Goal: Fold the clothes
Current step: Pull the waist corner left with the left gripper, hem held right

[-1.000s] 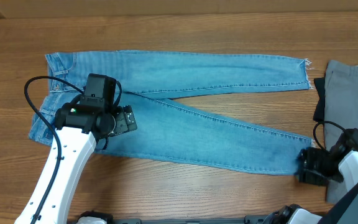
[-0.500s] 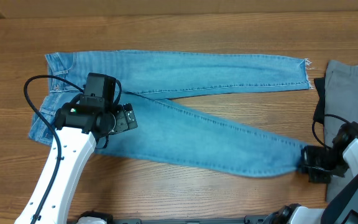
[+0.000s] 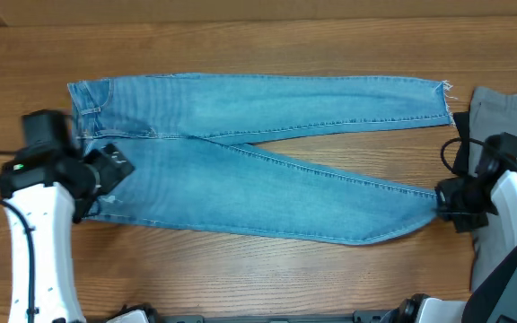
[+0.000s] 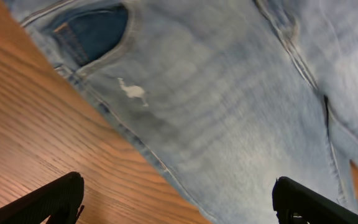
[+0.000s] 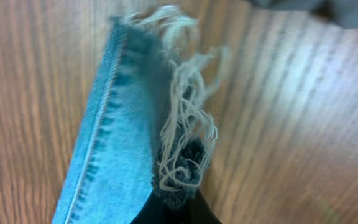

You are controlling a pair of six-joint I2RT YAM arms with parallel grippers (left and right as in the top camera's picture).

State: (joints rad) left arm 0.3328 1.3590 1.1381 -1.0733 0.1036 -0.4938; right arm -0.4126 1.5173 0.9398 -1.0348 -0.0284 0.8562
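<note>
The jeans lay flat across the middle of the wooden table. The waist was at the left of the overhead view, and the two legs ran to the right, spread like a thin V.

The right gripper was squeezed tight on the frayed hem of the lower leg, at the right of the frame. I think it held the very end so that it could carry that leg over for a fold. The left gripper sat over the lower edge of the waist with its fingers as wide apart as they go, and it held nothing. It looked ready to grab the waist, so both ends could be handled at once.

Some things were hard to see. In the right wrist view the right gripper was mostly cut off at the bottom, and the white threads covered its dark tips. That picture was blurry too. In the left wrist view only two dark fingertips showed in the bottom corners, above a pocket and a small white animal logo. I could not tell if they touched the denim. A grey cloth at the right edge was cut off and partly under the right arm, so I could not tell what it was.
</note>
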